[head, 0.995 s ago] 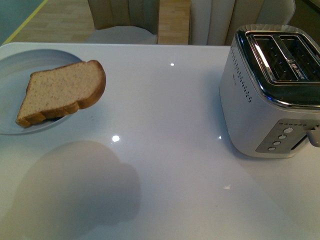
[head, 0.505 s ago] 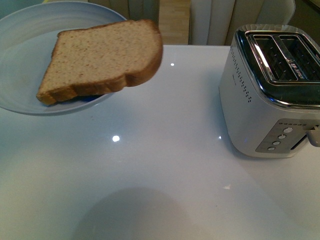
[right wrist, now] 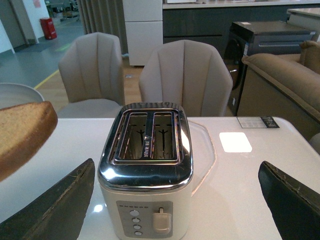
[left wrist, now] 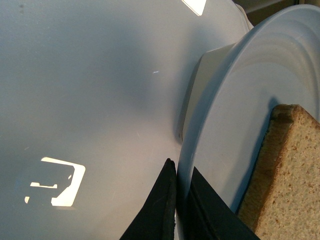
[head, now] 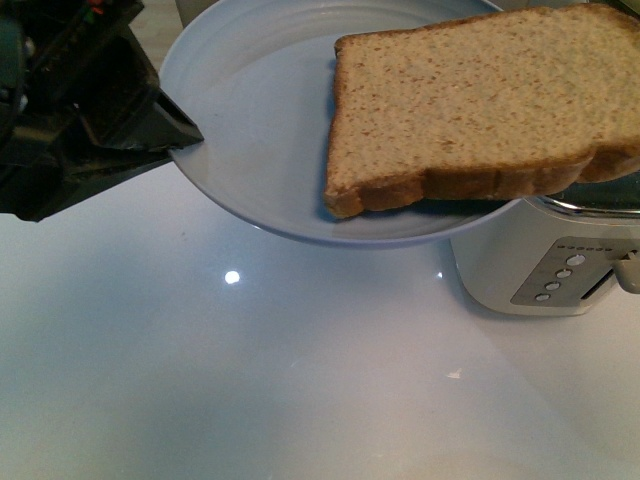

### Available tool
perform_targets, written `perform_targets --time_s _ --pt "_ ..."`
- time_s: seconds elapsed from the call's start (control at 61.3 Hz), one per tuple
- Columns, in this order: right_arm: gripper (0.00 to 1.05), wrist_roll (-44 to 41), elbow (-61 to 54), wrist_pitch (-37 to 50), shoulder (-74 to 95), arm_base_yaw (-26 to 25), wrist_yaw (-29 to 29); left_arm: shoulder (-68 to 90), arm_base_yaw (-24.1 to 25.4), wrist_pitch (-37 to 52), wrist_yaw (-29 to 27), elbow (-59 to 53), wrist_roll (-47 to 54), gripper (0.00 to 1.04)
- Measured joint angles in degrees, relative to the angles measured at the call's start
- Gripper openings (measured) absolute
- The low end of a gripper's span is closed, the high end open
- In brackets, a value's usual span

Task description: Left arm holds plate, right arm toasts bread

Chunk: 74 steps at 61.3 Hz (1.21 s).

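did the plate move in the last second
Yes. The plate, pinched at its rim by the left claw, has risen off the table and travelled right; it and the bread now overlap the top of the toaster.

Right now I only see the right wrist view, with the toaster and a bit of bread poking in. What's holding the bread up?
Observer: In the front view the bread lies on a plate that is held up in the air.
Operator: Who's got the plate?
Observer: The left fingers pinch its rim, one on each side; the left wrist view shows that.
Operator: Will the bread fall off?
Observer: Maybe. In the front view it overhangs the plate's edge on the side of the toaster.
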Motion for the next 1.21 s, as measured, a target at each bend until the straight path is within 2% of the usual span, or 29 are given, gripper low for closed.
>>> perform_targets --time_s 0.13,0.179,0.212,0.245,0.31,0.505,0.978,1.207 --pt "0.96 0.2 0.0 -0.2 0.1 0.0 0.3 0.7 -1.7 0.2 -0.3 0.2 -1.0 0.03" --pt "0.96 4.7 3.4 -9.1 4.2 1.9 5.9 0.8 -2.1 0.2 -0.4 0.4 -1.4 0.03" --pt "0.96 10.4 7.1 -17.7 10.2 3.1 10.7 0.8 -2.3 0.2 -0.5 0.4 -1.6 0.03" --pt "0.96 17.6 9.9 -25.5 16.0 3.7 12.7 0.8 -2.7 0.3 -0.9 0.5 -1.8 0.03" --pt "0.96 24.2 10.3 -28.9 19.5 4.4 13.1 0.8 -3.0 0.3 -0.8 0.6 -2.1 0.03" --pt "0.96 29.3 14.1 -20.1 26.9 7.0 16.0 0.9 -3.0 0.3 -0.7 0.6 -2.4 0.03" --pt "0.96 50.9 26.7 5.2 55.5 28.3 15.2 1.0 -3.8 0.3 -0.6 0.9 -2.9 0.03" --pt "0.96 55.6 26.9 6.7 59.1 30.2 15.4 1.0 -3.8 0.3 -0.3 1.0 -3.0 0.03"
